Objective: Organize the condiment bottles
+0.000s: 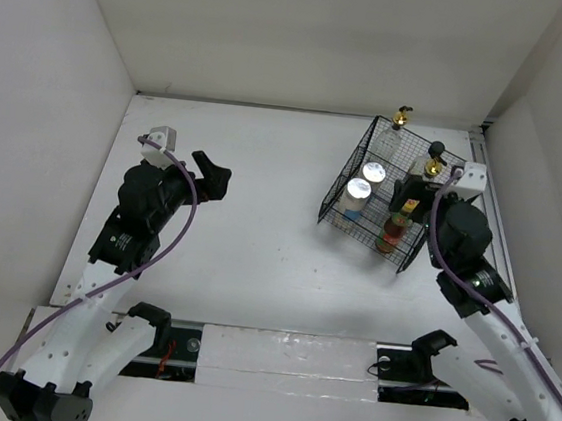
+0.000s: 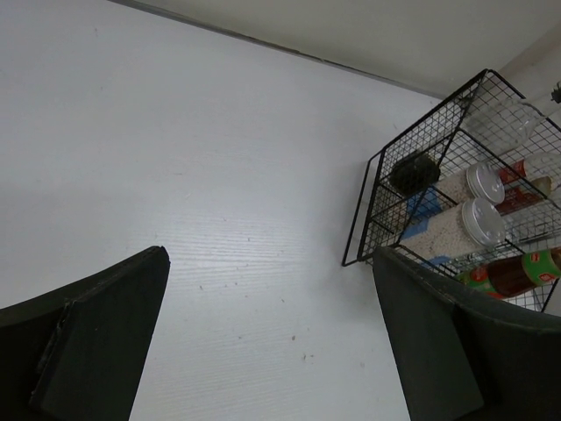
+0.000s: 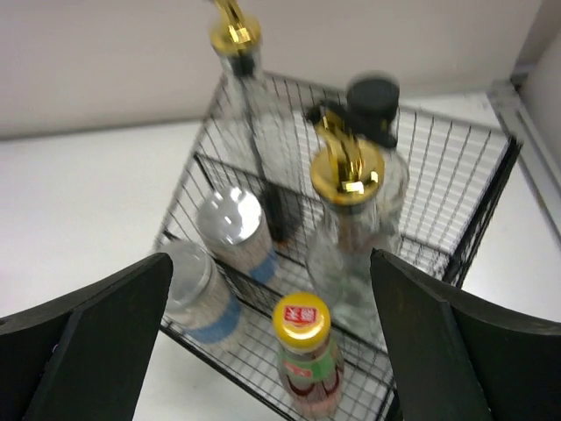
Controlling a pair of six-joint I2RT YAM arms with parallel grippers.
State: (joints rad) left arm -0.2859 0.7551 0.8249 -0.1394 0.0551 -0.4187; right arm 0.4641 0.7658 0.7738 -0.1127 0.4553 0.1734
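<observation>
A white table (image 1: 257, 248) is shown from above, with two arms bolted at its near edge. The left gripper (image 2: 272, 351) is held over bare table with its jaws spread and nothing between them, well apart from the bottles, apparently kept out of the way. The right gripper (image 3: 272, 351) is poised above a black wire basket (image 1: 348, 172), its jaws also spread wide and empty.

All six condiment bottles are seen upright in the basket:
- two clear gold-spouted bottles (image 3: 237, 79) (image 3: 346, 202)
- a black-capped bottle (image 3: 372, 96)
- two silver-lidded jars (image 3: 230, 224) (image 3: 188, 281)
- a yellow-capped sauce bottle (image 3: 302, 351) at the front

The sorting appears largely done.
</observation>
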